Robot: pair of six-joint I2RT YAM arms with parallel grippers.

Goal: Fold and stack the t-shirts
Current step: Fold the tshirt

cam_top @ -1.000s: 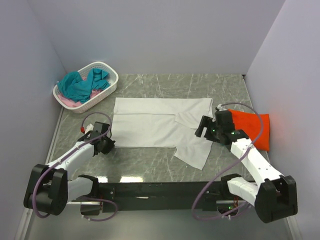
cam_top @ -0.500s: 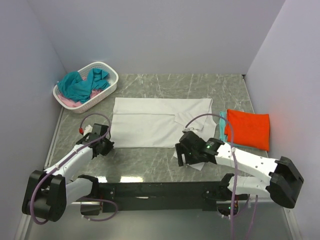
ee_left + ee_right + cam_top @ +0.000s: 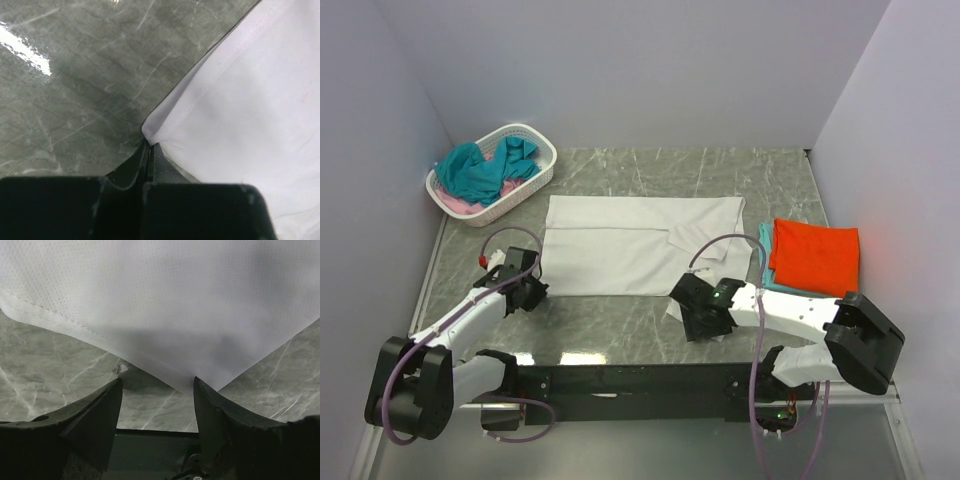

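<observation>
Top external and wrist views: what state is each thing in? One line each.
white t-shirt: spread flat, partly folded.
left claw: shut on the white t-shirt's corner.
right claw: open, straddling the white t-shirt's near tip.
orange-red t-shirt: folded, top of the stack.
teal t-shirt: beneath it, only an edge showing.
basket: upright, filled.
teal shirts: crumpled in the basket.
pink shirt: crumpled beneath them.

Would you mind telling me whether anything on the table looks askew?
The white t-shirt lies as a flat rectangle, but one flap at its near right corner juts out askew past the near edge, at the open right gripper.
</observation>
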